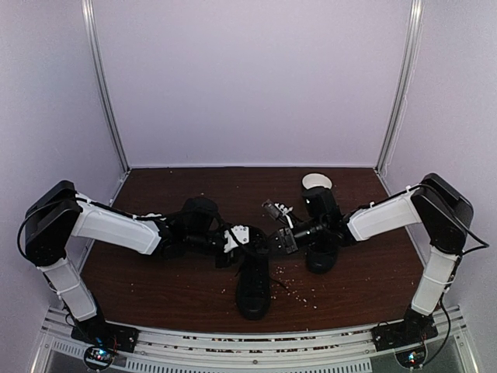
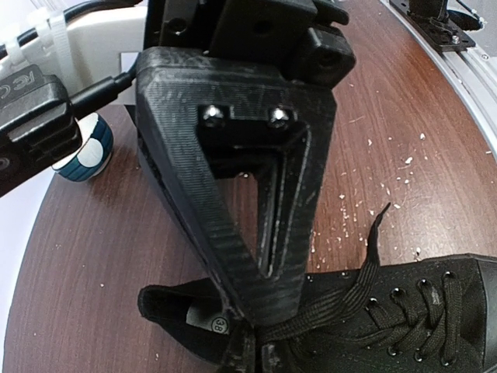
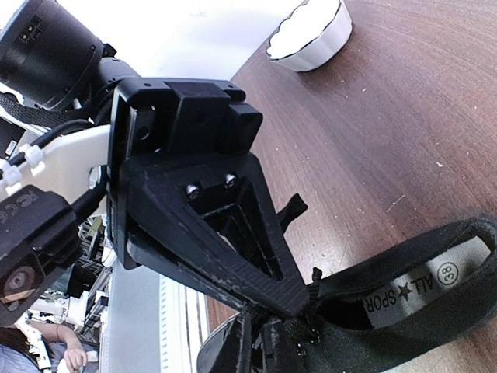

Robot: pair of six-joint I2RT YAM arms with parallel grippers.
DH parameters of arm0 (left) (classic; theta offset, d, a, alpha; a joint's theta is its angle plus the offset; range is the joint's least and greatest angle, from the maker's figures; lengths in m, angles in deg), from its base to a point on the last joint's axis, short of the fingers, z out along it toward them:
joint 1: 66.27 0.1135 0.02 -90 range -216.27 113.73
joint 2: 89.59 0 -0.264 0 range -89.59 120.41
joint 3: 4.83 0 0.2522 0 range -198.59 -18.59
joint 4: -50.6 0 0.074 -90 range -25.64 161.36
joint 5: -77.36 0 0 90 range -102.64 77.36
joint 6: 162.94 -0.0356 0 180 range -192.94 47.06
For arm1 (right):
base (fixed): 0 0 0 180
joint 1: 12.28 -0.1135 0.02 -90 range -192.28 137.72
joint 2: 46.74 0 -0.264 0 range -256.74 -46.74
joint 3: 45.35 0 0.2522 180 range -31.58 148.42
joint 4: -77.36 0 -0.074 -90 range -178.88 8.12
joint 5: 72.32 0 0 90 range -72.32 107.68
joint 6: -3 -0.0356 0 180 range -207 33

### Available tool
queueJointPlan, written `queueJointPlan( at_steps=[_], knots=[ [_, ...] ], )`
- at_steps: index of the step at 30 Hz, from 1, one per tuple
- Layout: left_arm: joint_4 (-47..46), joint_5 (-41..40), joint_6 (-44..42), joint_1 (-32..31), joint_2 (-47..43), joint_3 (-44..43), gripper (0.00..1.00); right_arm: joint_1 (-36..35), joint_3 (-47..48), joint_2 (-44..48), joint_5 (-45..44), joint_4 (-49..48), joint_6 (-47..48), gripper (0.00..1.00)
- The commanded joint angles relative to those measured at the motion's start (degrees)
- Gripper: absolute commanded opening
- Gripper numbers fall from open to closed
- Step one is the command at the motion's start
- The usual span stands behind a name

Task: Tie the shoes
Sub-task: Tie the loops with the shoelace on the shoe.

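Observation:
One black shoe (image 1: 253,284) lies in the middle, toe toward the near edge, with both grippers at its open end. My left gripper (image 1: 237,239) is shut on a black lace (image 2: 342,299) at the shoe's tongue (image 2: 194,315); the lace's loose end (image 2: 380,221) points up over the table. My right gripper (image 1: 281,241) is just starting to open at the other lace (image 3: 311,299) at the shoe's collar (image 3: 404,311), fingertips (image 3: 268,342) still close together over the top eyelets. The second black shoe (image 1: 322,229) lies behind the right gripper, partly hidden by the arm.
A white fluted bowl (image 1: 316,183) stands at the left and also shows in the right wrist view (image 3: 311,31). A blue-and-white bowl (image 2: 81,151) stands at the back right. Pale crumbs (image 1: 299,284) are scattered on the brown table (image 1: 155,287).

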Motion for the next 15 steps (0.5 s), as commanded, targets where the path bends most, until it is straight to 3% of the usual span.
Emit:
queueJointPlan(
  at_steps=[1, 15],
  knots=[
    [-3.39, 0.32, 0.69, 0.22, -0.59, -0.08, 0.0, -0.85, -0.4, -1.04, 1.59, -2.42, -1.21, 0.07],
    [-3.55, 0.58, 0.64, 0.2, -0.56, 0.01, 0.0, -1.13, 0.26, 0.09, -0.04, 7.84, 6.13, 0.07]
  ],
)
